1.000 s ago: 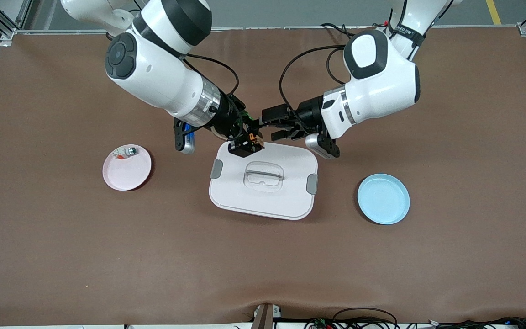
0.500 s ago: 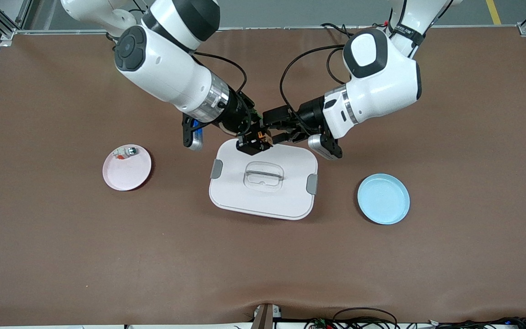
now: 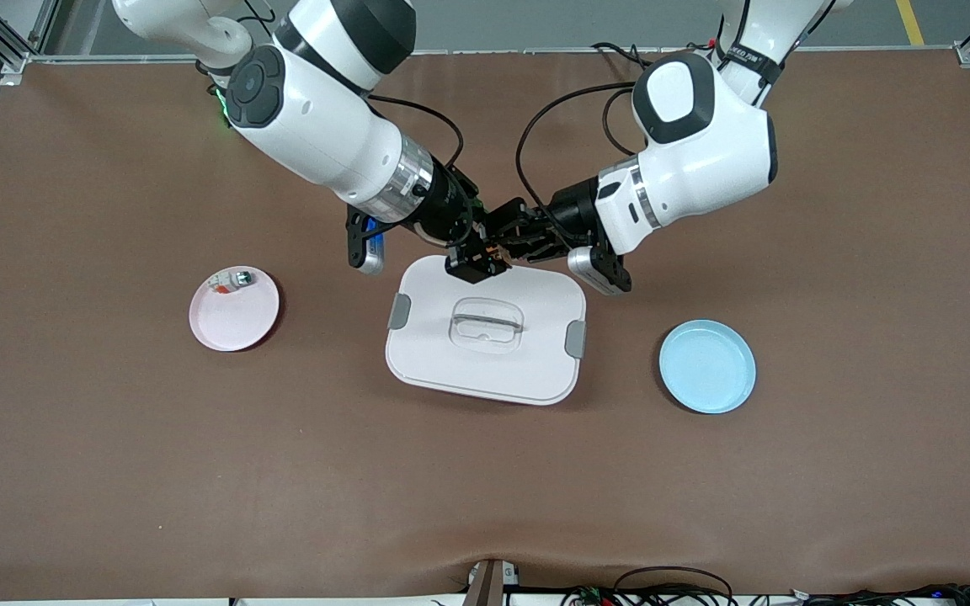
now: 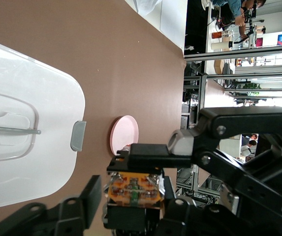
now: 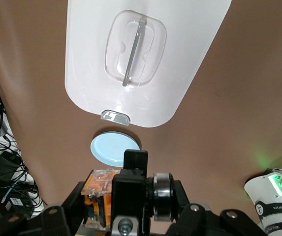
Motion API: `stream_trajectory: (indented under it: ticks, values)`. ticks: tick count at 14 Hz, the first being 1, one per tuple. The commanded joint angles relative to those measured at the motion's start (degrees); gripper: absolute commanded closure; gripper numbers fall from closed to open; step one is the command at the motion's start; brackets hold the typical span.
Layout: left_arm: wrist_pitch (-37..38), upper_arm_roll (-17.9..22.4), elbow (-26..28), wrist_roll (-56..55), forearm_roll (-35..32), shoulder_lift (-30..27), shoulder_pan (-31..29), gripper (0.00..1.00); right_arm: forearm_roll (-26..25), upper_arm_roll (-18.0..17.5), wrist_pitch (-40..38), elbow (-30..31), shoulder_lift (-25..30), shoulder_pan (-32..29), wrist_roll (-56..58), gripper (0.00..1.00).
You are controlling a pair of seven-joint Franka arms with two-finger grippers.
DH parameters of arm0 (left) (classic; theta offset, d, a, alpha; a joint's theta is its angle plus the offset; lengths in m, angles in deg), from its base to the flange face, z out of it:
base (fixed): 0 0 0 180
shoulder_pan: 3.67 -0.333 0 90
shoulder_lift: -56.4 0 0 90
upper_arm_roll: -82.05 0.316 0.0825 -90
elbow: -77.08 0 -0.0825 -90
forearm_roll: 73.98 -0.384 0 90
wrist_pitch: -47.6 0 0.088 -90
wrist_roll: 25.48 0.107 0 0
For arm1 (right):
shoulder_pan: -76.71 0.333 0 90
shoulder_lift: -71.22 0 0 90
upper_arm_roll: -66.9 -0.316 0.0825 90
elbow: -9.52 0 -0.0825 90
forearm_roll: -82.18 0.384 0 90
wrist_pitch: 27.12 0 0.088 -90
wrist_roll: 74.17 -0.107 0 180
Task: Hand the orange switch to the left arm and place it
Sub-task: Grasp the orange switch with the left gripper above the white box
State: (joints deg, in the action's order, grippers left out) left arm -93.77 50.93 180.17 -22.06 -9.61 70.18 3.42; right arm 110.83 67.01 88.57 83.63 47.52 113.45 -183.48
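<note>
My two grippers meet in the air over the rim of the large white rounded-rectangular box, at the edge of it that lies farthest from the front camera. The right gripper has its fingers shut tight on the orange switch — a tiny stubby black part with an orange-and-clear face — and in the right wrist view that face sits just beside my black fingers. The left gripper comes in from the left arm's end of the table with its fingers drawn in close around the same switch; from the left wrist view the part lies between them, but I cannot tell whether they are pressing on it or just beside it. Below the fingers the box lid shows its recessed clear handle and a grey clip on each short side, and neither pair of fingers touches the lid. Well apart from my fingers, toward the right arm's end of the table, a small round pink plate carries a pale grey-white part at its rim — green at one end, a red bit beside it. Toward the left arm's end of the brown table lies a small round blue plate, also well apart from the fingers.
</note>
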Motion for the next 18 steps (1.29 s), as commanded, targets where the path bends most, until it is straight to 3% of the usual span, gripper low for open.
stream_trajectory:
  ticks: [1,7,9,10,16,17,18]
  values:
    - [-0.8,-0.3,-0.4,1.8,1.4,0.4,0.2,0.50,1.1,0.6,-0.1,-2.0,-0.9,0.5,-1.0,1.00]
    - [-0.4,-0.3,-0.4,1.8,1.4,0.0,-0.4,0.52,1.1,0.5,-0.1,-2.0,-1.2,0.4,-0.9,1.00]
    - [-0.3,-0.3,-0.4,1.8,1.3,0.0,-0.5,0.91,1.1,0.6,-0.1,-2.0,-1.2,0.4,-0.8,1.00]
    - [-0.3,-0.3,-0.4,1.8,1.3,0.0,-0.6,1.00,1.1,0.6,-0.1,-2.0,-1.2,0.4,-0.8,1.00]
    - [-0.2,-0.3,-0.4,1.8,1.3,-0.1,-0.6,1.00,1.1,0.6,-0.1,-2.0,-1.2,0.4,-0.7,1.00]
    - [-0.2,-0.3,-0.4,1.8,1.2,-0.1,-0.6,1.00,1.0,0.6,-0.1,-2.0,-1.2,0.4,-0.6,0.63]
    - [-0.2,-0.3,-0.4,1.7,1.2,-0.2,-0.7,1.00,1.0,0.6,-0.1,-2.0,-1.2,0.6,-0.6,0.20]
